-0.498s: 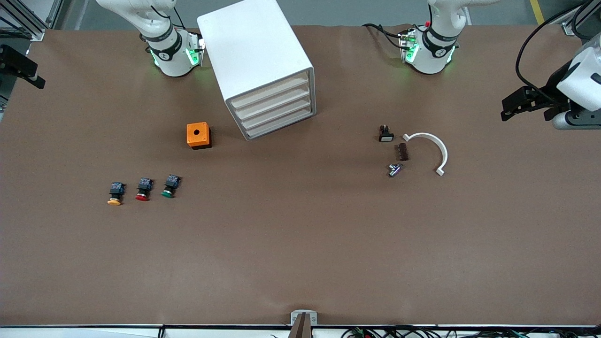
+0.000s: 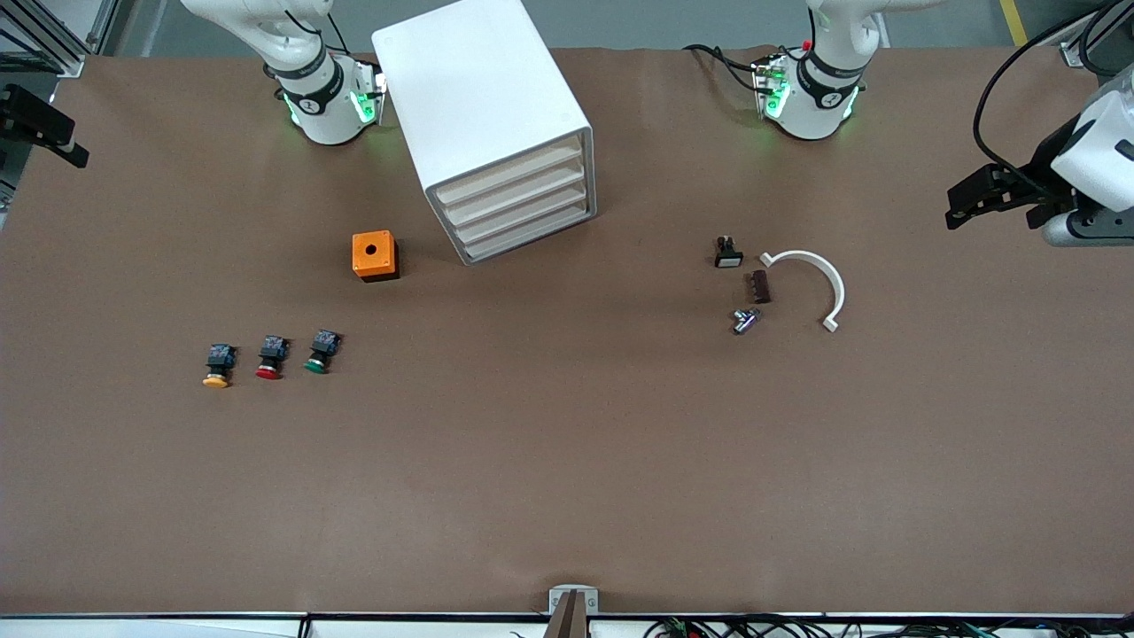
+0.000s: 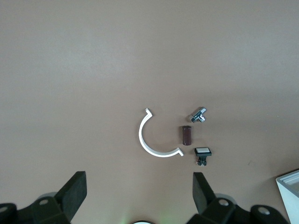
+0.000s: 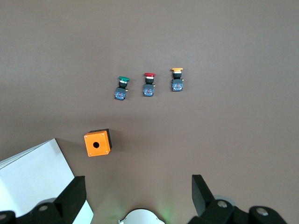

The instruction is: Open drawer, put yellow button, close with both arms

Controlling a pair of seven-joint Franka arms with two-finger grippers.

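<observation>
Left gripper (image 3: pixel 138 198) raised at the left arm's end of the table, fingers (image 3: pixel 74 191) spread wide, nothing between them. Below it on the table: white curved clip (image 3: pixel 152 140), brown block (image 3: pixel 187 135), metal fitting (image 3: pixel 199 114), small white-capped part (image 3: pixel 202 152), all close together.

Right gripper (image 4: pixel 138 198) raised at the right arm's end, fingers (image 4: pixel 74 193) likewise spread and empty. Below it: orange box (image 4: pixel 97 143) with a round hole in the top, just beside the cabinet (image 2: pixel 483 120).

Yellow button (image 2: pixel 217 365) lying on the table, well apart from both grippers, at the right-arm end of a row of three; red button (image 2: pixel 269 357) in the middle, green button (image 2: pixel 321 351) at the cabinet end. Row nearer the front camera than the orange box.

Drawer (image 2: pixel 509 175), top one of four in the cabinet, fully pushed in. Cabinet between the two arm bases, front angled toward the front camera.
</observation>
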